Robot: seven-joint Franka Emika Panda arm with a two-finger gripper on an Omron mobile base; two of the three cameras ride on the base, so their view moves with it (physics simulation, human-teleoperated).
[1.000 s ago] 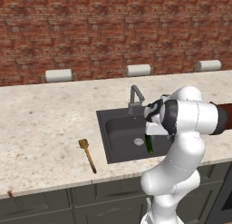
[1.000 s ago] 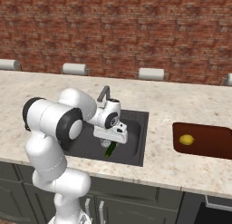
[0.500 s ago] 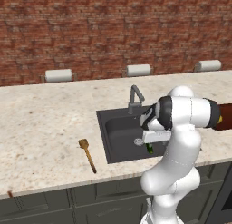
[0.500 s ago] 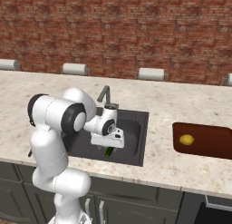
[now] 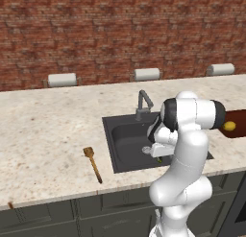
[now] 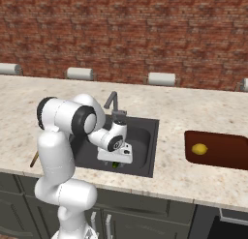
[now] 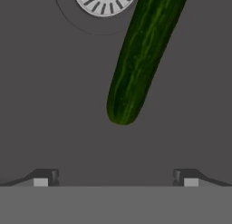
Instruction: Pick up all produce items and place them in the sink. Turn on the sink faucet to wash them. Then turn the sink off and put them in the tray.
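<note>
wooden spoon (image 5: pixel 92 163): brown, slim handle, flat on the speckled beige stone counter (image 5: pixel 48 130), well left of the basin; not produce, leave it.
sink (image 5: pixel 126 146): square, dark grey, nearly black, matte and smooth; round silver slotted drain (image 7: pixel 105 1) in the floor.
sink faucet (image 5: pixel 142 104): small grey metal tap, upright post, angled spout, on the back rim of the basin.
cucumber (image 7: pixel 140 55): slim, dark green, glossy skin with pale streaks, rounded end. Lies flat on the sink floor, running past the drain, near end pointing toward the fingertips. In the base views just a green sliver under the hand.
gripper (image 7: pixel 115 177): down inside the basin, jaws spread wide, nothing between them, clear of the cucumber. Dark fingertips (image 7: pixel 43 177) at the bottom of the hand view.
handling (judgement): cucumber likely stiff, light, not fragile; round and slick, more so if wet, so it could roll or squirt out of a pinch. Best hold looks like across the narrow width near mid-length, jaws square to the long axis; an end grab would probably tip.
tray (image 6: pixel 220 148): shallow rectangle, dark reddish-brown, low rim, on the counter right of the sink.
yellow piece (image 6: pixel 199 149): small, rounded, smooth, sitting in the tray's left part, well apart from the basin. Looks firm and light; pinch across the middle.
wall: red brick behind the counter.
</note>
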